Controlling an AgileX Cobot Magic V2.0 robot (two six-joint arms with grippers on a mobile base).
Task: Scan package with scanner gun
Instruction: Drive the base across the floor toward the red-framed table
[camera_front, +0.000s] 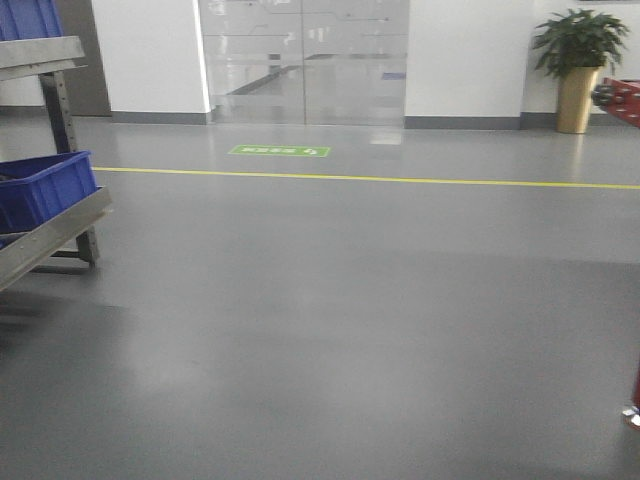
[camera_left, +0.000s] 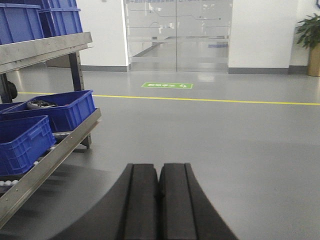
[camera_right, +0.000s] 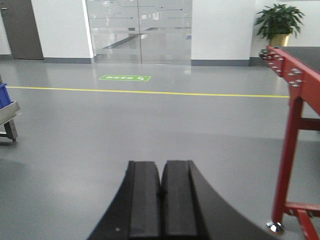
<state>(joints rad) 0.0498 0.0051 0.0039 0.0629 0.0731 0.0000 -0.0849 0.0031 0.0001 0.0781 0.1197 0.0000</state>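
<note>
Neither the package nor the scanner gun shows in any view. My left gripper (camera_left: 159, 167) is shut with nothing between its black fingers and points out over bare grey floor. My right gripper (camera_right: 161, 164) is also shut and empty, aimed at the floor toward the glass doors. Neither gripper appears in the front view.
A metal flow rack (camera_left: 55, 150) with blue bins (camera_left: 62, 107) stands at the left, also the rack (camera_front: 50, 235) in the front view. A red-framed conveyor stand (camera_right: 292, 125) is at the right. A yellow floor line (camera_front: 400, 180), glass doors (camera_front: 305, 60) and a potted plant (camera_front: 578, 60) lie ahead.
</note>
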